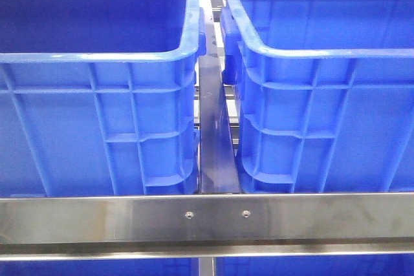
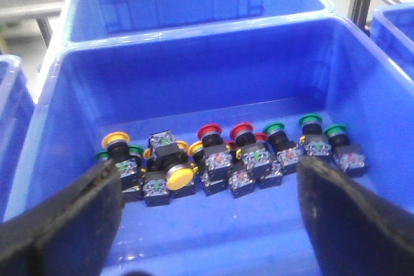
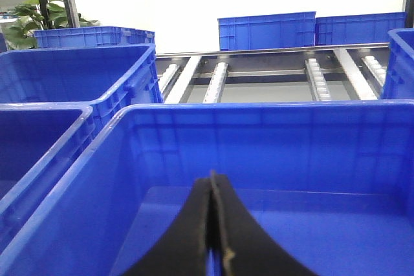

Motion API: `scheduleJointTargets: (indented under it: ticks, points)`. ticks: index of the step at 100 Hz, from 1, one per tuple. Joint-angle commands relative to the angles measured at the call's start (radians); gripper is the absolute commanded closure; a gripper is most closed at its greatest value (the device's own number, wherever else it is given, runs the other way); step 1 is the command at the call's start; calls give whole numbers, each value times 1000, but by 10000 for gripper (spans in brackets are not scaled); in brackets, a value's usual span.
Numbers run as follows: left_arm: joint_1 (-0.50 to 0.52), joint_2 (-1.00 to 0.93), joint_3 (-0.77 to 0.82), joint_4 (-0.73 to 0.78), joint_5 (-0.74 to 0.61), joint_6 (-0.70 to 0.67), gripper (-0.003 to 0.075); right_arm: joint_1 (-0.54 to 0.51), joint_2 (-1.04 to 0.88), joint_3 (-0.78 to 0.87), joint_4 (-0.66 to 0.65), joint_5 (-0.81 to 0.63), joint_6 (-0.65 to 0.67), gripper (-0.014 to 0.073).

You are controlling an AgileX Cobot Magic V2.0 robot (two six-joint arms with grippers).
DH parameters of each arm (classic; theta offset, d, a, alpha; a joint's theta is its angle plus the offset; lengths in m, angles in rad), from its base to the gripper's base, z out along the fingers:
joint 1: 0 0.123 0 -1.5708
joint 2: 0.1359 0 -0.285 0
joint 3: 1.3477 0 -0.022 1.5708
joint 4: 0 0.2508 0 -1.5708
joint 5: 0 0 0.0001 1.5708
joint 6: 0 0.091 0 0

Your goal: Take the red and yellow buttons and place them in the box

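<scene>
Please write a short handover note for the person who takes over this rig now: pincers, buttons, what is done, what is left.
Left pincer: open, empty, above the blue bin holding the push buttons.
Right pincer: shut, empty, over another blue box; no buttons visible in it.
Buttons: yellow button, red buttons, green buttons all in a cluster on the bin floor.
Done: no pick visible.
Left: pick red and yellow, place in box.

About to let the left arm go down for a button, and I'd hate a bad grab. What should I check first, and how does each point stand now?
1. Left gripper open: ok, fingers spread wide.
2. Left gripper empty: ok.
3. Target in reach: ok, a yellow button lies cap-up between the fingers, red buttons behind it.
4. Target free of neighbours: not ok, the buttons are bunched and touching; green buttons are mixed in.
5. Right gripper ready: shut, empty, over a blue crate.
6. That crate's floor clear: cannot tell.
</scene>
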Motion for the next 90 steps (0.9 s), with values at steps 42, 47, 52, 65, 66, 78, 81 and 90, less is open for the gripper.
scheduleJointTargets:
  ticks: [42,47,52,65,66,78,81,90]
  points:
    - [1,708,-416,-9,150,-61,205,-4,4,-24,4,-20,-11,660]
    - [1,748,-431,-9,148,-61,206,-4,4,-24,4,-20,-11,660]
    - [1,782,-443,-3,147,-63,206,-4,4,-24,4,-20,-11,660]
    - [1,851,-451,66,118,-128,206,-4,4,-24,4,-20,-11,660]
    - [1,854,-451,69,115,-136,206,-4,4,-24,4,-20,-11,660]
    - [1,890,-451,82,99,-140,206,-4,4,-24,4,-20,-11,660]
    - [1,896,-451,82,92,-143,206,-4,4,-24,4,-20,-11,660]
    - [1,919,-451,93,58,-167,206,-4,4,-24,4,-20,-11,660]
